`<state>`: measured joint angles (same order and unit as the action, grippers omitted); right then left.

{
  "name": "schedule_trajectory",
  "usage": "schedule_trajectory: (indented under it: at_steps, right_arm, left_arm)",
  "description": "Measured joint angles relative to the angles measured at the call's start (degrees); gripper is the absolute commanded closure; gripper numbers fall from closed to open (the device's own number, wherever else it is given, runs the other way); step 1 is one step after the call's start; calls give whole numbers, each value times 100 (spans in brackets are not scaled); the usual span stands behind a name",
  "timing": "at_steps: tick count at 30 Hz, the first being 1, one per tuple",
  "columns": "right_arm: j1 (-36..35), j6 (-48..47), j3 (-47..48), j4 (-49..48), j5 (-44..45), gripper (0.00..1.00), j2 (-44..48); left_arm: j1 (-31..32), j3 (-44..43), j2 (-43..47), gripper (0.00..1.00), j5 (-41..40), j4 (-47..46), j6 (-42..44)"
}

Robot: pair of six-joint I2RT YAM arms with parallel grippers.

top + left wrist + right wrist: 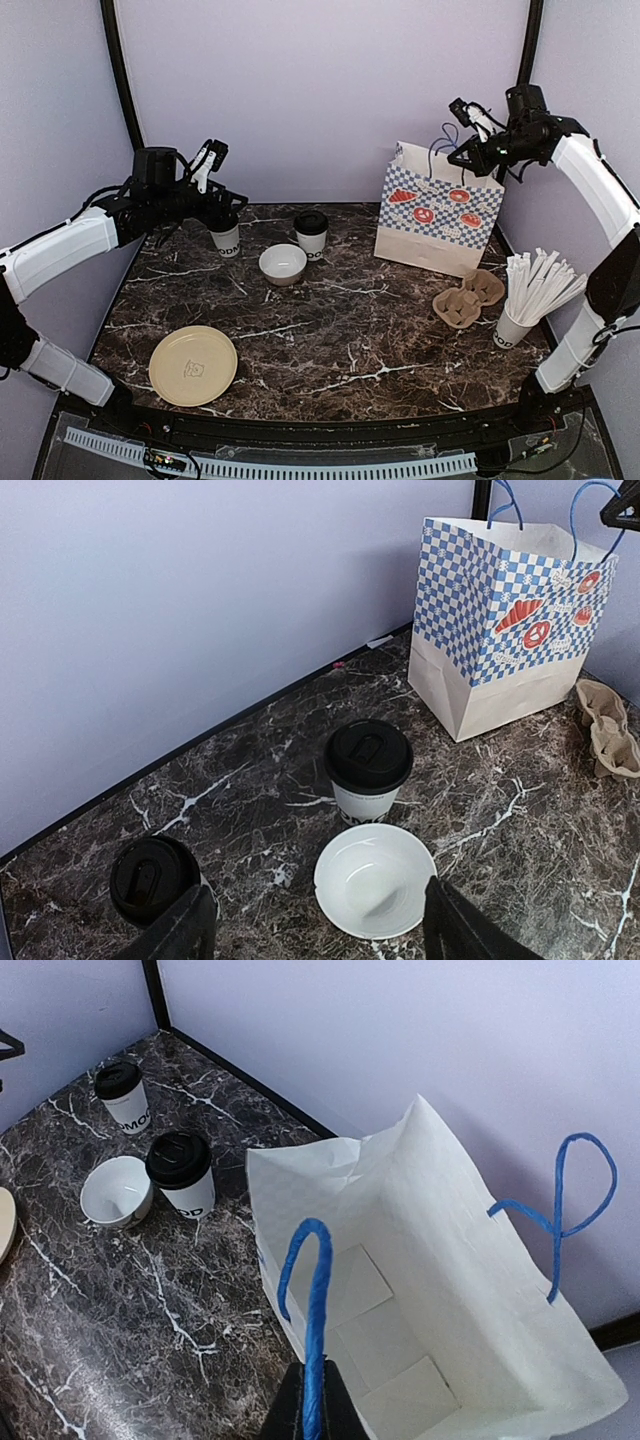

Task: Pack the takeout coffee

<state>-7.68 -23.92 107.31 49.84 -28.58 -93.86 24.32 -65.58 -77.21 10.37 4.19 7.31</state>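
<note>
Left gripper (pixel 318 925) is seen released, fingers (pixel 185 925) spread wide, nothing gripped. It is positioned close to the first lidded cup (pixel 228 240), which is stood upright at the table's (pixel 340 340) 10 o'clock. The second lidded cup (pixel 311 235) is stood upright near 12 o'clock, just beside the bowl (pixel 283 264), at the bowl's 1 o'clock. Right gripper (pixel 312 1410) is clenched on one blue handle (pixel 315 1290) of the paper bag (pixel 435 225). The bag is stood at 2 o'clock with its mouth open. Plate (pixel 193 365) is located at 7 o'clock, cup carrier (pixel 468 297) at 3 o'clock.

Bottom edge crops the right gripper (pixel 312 1400), jaws on bag handle (pixel 318 1305).
</note>
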Motion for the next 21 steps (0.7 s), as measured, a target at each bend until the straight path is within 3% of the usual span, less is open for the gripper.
schedule_trajectory:
  at_steps: [5, 21]
  right_arm:
    - [-527, -391, -402, 9, -105, 100, 313]
    - [-2511, -1318, -415, 855, -66, 100, 358]
  left_arm:
    - [0, -4, -2, 30, 15, 46, 0]
    - [0, -7, -2, 31, 33, 70, 2]
